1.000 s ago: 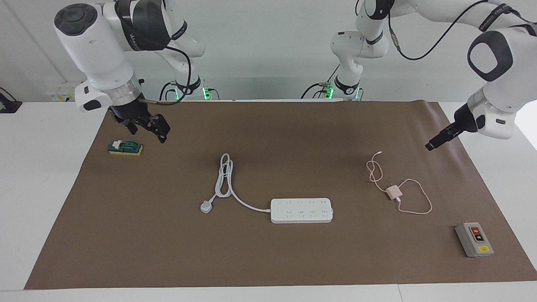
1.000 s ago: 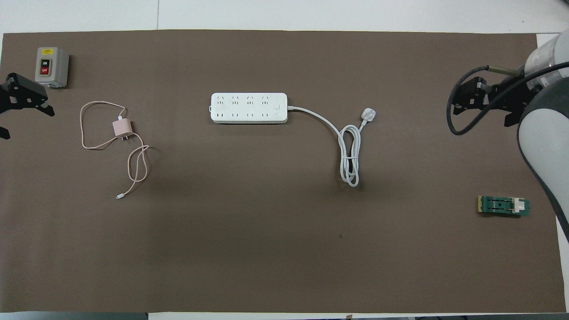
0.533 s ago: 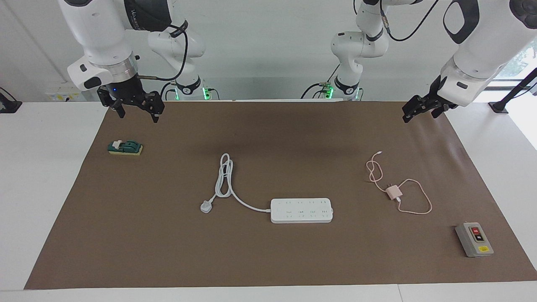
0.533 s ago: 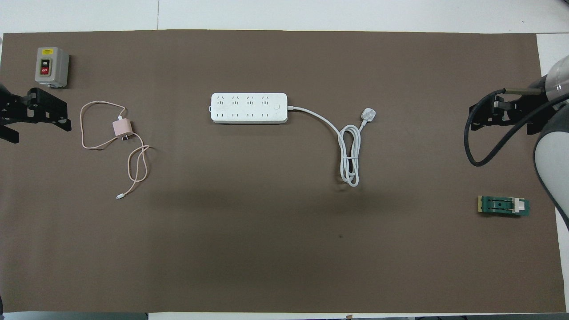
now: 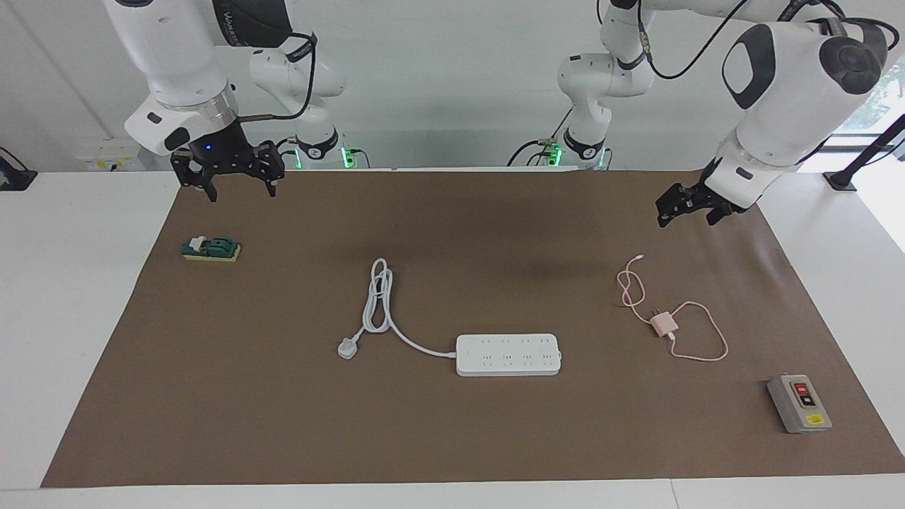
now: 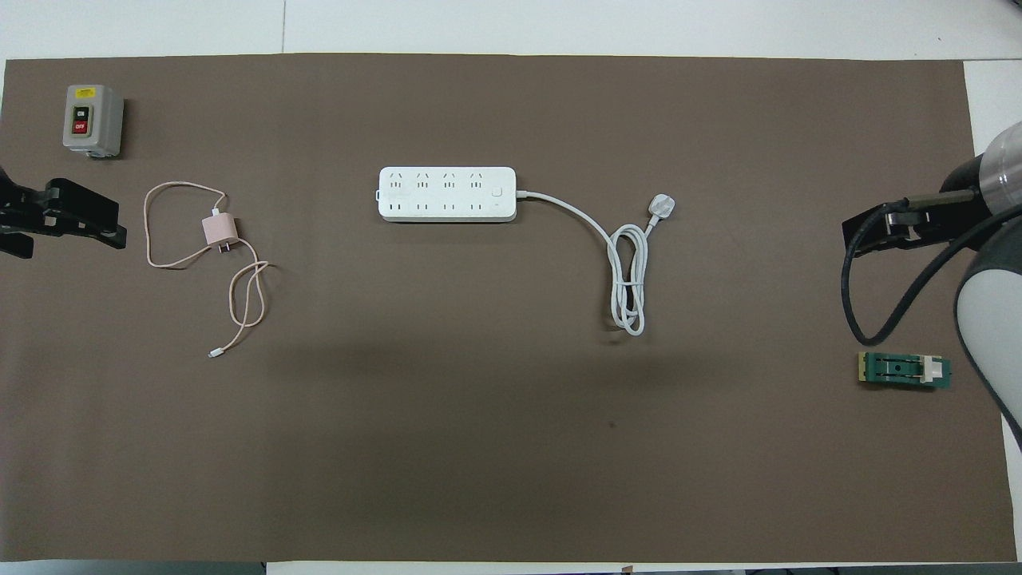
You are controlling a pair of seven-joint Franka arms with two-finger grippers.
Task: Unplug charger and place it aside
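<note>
Charger point(image 5: 664, 325) lying unplugged on your mat point(image 5: 452, 438), apart from strip point(image 5: 508, 354), left gripper point(image 5: 684, 209) hovering nearby, right gripper point(image 5: 228, 175) hanging empty, fingers spread, left's too.

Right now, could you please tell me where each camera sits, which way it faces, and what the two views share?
Facing view: high across the table, looking back at the robots; both arms show in part, the left gripper and right gripper up in the air over the mat's edge by the robots.
Overhead view: high above the robots' end, looking steeply down; only the grippers and part of the right arm show.
Shared, half a turn apart: the unplugged charger, power strip, grey switch box and green part.
</note>
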